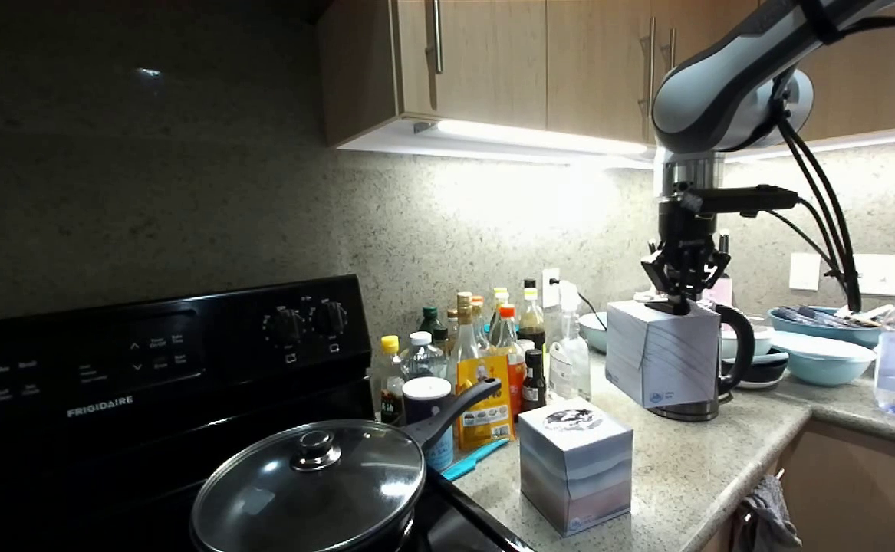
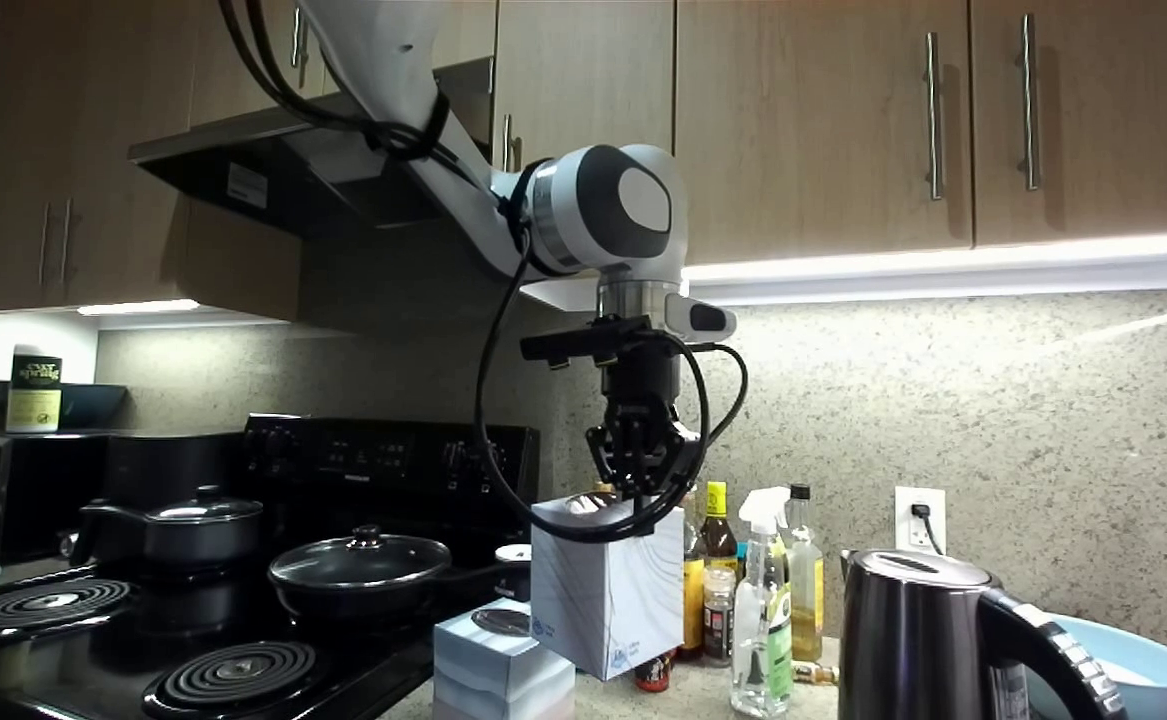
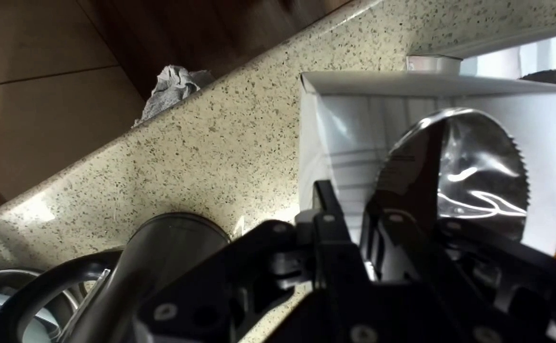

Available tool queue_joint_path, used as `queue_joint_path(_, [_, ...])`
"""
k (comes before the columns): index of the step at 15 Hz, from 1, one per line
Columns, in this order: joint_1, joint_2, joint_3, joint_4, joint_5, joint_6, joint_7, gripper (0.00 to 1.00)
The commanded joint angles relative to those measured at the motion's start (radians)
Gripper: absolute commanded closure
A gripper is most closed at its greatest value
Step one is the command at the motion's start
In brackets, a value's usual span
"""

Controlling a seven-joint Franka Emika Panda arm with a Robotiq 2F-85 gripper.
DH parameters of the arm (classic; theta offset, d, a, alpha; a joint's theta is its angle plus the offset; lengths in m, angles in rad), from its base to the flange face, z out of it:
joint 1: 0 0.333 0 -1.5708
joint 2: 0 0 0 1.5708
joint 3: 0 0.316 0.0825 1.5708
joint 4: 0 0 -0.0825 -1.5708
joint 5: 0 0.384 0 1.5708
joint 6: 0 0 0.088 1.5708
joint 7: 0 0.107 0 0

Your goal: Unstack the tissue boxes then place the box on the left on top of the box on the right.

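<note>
The lidded pan on the stove is nearest in an exterior view. Just beside the stove, the lower box stands upright on the counter, its oval facing up.

A little farther back, the raised box hangs off the counter, roughly upright, between the lower box and the kettle. The wrist view shows a strip of counter between it and the kettle, so those two are apart.

The claw is pinching the raised box at the top of its kettle-side wall: one finger lies along the outside, its mate over the top beside the shiny film. How deep that second finger reaches, I can't tell.

The arm comes in high in both exterior views and slopes down to a rounded joint. From there its last stretch drops plumb, so the claw points straight down. A black cable loops from the wrist and sags across the front of the raised box.

Beyond, bottles crowd near the wall, bowls sit past the kettle, and cupboards run above.
</note>
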Motion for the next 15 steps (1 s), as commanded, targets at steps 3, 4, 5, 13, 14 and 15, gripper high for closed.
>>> queue_joint_path(3, [-0.013,0.059,-0.007,0.030,-0.042,0.003,-0.092,0.96])
queue_joint_path(4, [-0.013,0.087,-0.017,0.042,-0.035,0.019,-0.123,0.96])
queue_joint_path(5, [-0.014,0.109,-0.023,0.051,-0.035,0.028,-0.148,0.96])
queue_joint_path(13, [-0.013,0.296,-0.036,0.137,-0.006,0.081,-0.267,0.96])
queue_joint_path(14, [-0.013,0.315,-0.035,0.143,0.001,0.088,-0.256,0.96])
queue_joint_path(15, [-0.014,0.330,-0.034,0.150,0.003,0.093,-0.252,0.96])
